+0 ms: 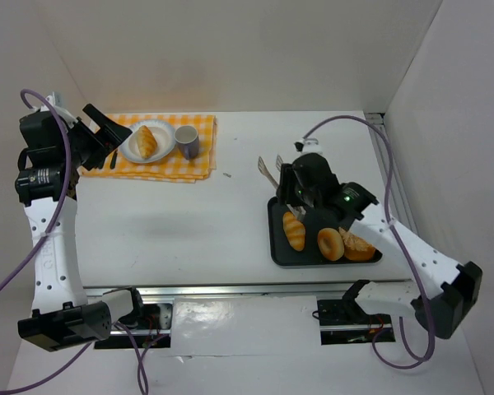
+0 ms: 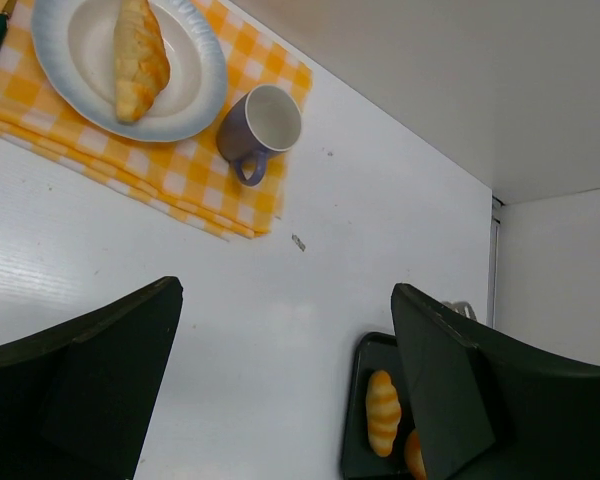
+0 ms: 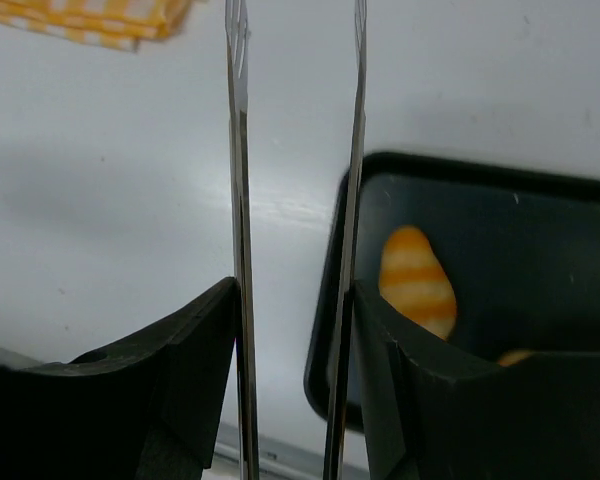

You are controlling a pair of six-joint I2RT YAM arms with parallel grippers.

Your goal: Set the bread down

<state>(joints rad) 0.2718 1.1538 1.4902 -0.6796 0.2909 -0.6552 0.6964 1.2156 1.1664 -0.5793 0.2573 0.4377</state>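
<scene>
Right claw is clamping the tongs, one pad pressing on the outside of each steel arm. The tong tips are standing apart with nothing between them. Left claw is hanging wide open and holding nothing.

- Nearest roll is lying in the tray, just right of the right tong arm and about halfway along it. It is not between the arms.
- The tong tips are reaching past the tray's corner, over bare table.
- The top view is showing more pieces farther right in the tray, beside the right claw.
- A second roll is lying on the plate, just to the right of the left claw. The mug is sitting just beside the plate, and both are on the cloth.

Handling, as a judgement:
- The roll is looking light, and weight should not be your worry.
- Its glossy crust is likely slick against bare steel.
- You are probably dealing with a soft crumb under that crust, so a hard squeeze would dent it.
- The ends are tapering, and a grip there would likely squirt it out.
- Be taking it across the fat middle, one tip on each long side, low on the flanks.
- Be closing only until it stops rocking, since the springy tongs are passing on whatever the claw gives.
</scene>
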